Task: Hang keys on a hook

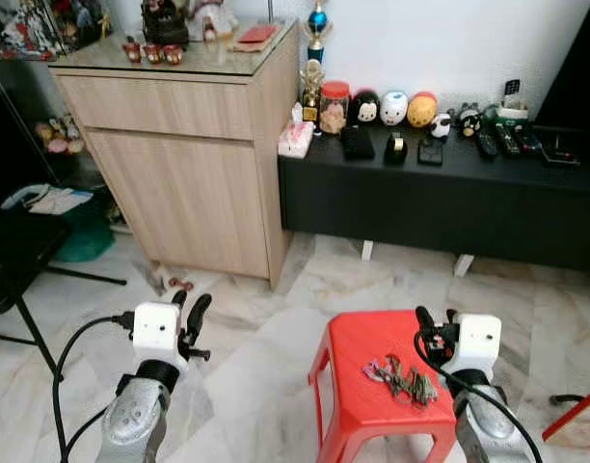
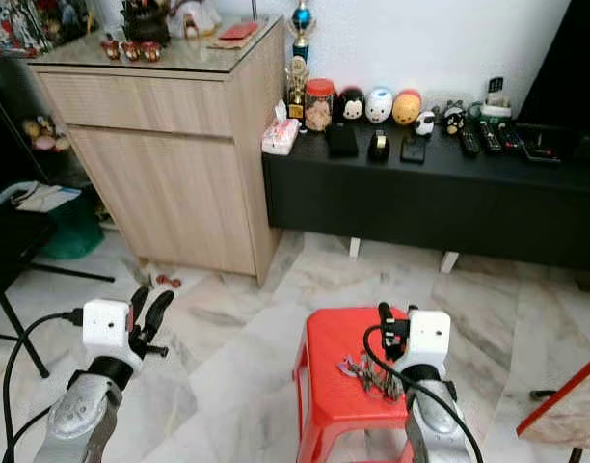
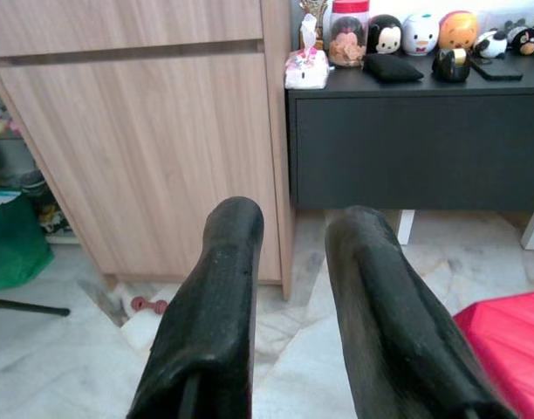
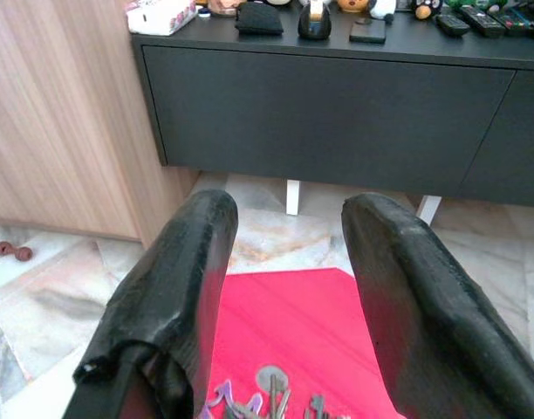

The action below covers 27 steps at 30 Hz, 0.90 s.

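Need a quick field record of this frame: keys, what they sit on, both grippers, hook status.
keys: bunch lying loose on the stool top, not held
support: red plastic stool on the marble floor
right gripper: open, raised over the stool's right part, beside the keys, holding nothing
left gripper: open, holding nothing, over the floor left of the stool
hook: cannot tell where it is
backdrop: wooden cabinet, black low console with small items on top
task stage: keys not yet picked up

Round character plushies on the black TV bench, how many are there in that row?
3 big ones in a row at the wall: a black plushie next to the red-lidded jar, a white plushie, then an orange plushie. Smaller figures stand farther right; others may be hidden.
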### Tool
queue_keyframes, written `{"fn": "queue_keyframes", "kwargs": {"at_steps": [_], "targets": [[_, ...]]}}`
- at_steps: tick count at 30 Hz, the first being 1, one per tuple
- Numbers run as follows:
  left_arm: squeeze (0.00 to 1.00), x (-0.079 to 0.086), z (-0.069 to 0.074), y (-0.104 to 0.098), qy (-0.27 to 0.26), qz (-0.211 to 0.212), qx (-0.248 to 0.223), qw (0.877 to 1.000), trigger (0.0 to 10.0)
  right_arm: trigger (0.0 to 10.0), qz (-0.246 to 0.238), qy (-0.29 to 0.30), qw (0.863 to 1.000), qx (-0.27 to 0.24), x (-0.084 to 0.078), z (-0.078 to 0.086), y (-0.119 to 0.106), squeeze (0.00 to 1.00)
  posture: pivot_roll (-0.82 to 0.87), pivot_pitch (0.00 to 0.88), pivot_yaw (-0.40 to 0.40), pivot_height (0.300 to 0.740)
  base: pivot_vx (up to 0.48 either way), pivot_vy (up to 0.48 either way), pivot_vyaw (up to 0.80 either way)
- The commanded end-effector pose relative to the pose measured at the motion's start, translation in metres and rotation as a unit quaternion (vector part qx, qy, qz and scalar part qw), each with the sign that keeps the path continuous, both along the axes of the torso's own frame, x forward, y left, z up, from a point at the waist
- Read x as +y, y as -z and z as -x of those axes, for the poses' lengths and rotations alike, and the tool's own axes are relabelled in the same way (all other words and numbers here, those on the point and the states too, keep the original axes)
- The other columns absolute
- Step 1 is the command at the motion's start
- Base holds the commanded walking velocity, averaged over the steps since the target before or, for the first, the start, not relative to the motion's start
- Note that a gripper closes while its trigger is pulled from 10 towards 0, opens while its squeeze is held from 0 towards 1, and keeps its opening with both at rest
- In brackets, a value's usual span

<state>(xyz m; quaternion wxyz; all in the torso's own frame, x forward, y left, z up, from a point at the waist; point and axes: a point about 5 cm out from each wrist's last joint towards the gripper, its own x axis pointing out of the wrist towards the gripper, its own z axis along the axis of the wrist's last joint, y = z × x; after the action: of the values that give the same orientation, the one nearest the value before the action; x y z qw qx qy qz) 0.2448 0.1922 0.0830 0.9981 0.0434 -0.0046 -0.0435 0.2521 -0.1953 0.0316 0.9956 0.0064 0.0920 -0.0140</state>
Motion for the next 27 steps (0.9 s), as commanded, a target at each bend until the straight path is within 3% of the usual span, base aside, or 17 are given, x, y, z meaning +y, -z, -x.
{"fn": "queue_keyframes", "kwargs": {"at_steps": [1,27], "targets": [[0.00,0.0016,0.0016,-0.0001,-0.002,-0.002,0.000,1.000,10.0,10.0,0.004,-0.003,1.000,-0.004,0.0012,-0.0012,-0.0023,0.00,-0.03,0.000,-0.026,0.655,0.000,0.000,0.00],[0.00,-0.0010,0.0083,0.0056,-0.006,-0.001,0.011,1.000,10.0,10.0,0.004,0.007,1.000,0.006,-0.0024,-0.0032,0.0002,0.00,-0.03,0.000,-0.041,0.655,0.000,0.000,0.00]]}}
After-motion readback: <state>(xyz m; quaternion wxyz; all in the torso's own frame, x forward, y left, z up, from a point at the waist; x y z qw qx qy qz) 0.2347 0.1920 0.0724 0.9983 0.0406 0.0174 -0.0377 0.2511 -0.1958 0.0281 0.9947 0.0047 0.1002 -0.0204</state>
